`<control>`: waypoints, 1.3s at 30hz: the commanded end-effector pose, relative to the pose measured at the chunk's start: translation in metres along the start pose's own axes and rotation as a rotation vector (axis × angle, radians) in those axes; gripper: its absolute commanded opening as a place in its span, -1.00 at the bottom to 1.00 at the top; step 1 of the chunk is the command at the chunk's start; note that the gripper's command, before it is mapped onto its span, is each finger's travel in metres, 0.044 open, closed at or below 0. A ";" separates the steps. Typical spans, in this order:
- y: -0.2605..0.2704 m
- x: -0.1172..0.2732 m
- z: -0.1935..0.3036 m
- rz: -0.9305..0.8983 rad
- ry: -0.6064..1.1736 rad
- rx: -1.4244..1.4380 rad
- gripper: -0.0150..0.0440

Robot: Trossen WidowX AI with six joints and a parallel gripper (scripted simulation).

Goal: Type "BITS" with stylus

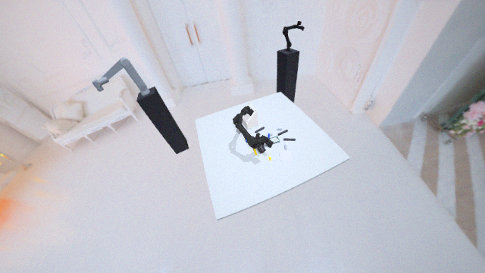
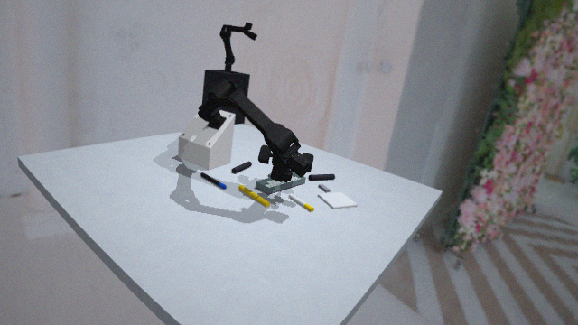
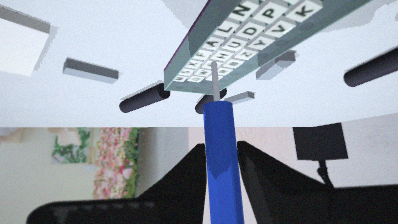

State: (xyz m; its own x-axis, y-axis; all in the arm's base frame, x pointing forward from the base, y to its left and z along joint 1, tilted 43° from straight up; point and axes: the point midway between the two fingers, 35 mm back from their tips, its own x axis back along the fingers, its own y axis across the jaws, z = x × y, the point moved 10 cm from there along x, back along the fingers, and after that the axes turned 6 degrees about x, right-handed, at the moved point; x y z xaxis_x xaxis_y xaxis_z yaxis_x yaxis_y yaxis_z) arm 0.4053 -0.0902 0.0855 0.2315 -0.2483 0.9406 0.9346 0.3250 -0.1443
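Note:
The keyboard (image 3: 320, 28) (image 2: 294, 183) is a small grey-green block with rows of white lettered keys. It lies on the desk under the arm's wrist. My gripper (image 3: 221, 149) is shut on the blue stylus (image 3: 219, 122), which points away from the fingers toward the keys. The stylus's thin grey tip (image 3: 215, 80) is over the middle rows, near the H key and just beyond it. Whether the tip touches a key or hangs above it, I cannot tell. In the exterior view the gripper points down over the keyboard and hides part of it.
A yellow marker (image 2: 254, 196), a blue-ended black marker (image 2: 212, 180) and a yellow-ended white marker (image 2: 300, 203) lie near the keyboard. Dark cylinders (image 2: 321, 177) (image 3: 145, 98), a small grey block (image 2: 324, 188) (image 3: 91, 71) and a white pad (image 2: 337, 199) (image 3: 22, 42) are around it.

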 end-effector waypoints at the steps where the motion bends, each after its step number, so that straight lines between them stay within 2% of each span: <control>1: 0.021 -0.034 0.019 0.013 0.016 -0.002 -0.49; 6: 0.039 -0.067 0.038 0.015 0.022 -0.004 -0.49; 21: 0.038 -0.077 0.022 0.016 0.022 -0.005 -0.49; 24: 0.039 -0.079 0.021 0.016 0.022 -0.005 -0.22; 39: 0.038 -0.082 0.016 0.016 0.022 -0.005 -0.22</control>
State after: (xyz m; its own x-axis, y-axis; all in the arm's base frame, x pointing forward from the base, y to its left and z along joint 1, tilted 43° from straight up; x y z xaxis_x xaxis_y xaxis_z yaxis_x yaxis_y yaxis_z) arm 0.4168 -0.0409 0.0091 0.2563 -0.2676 0.9288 0.9333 0.3186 -0.1657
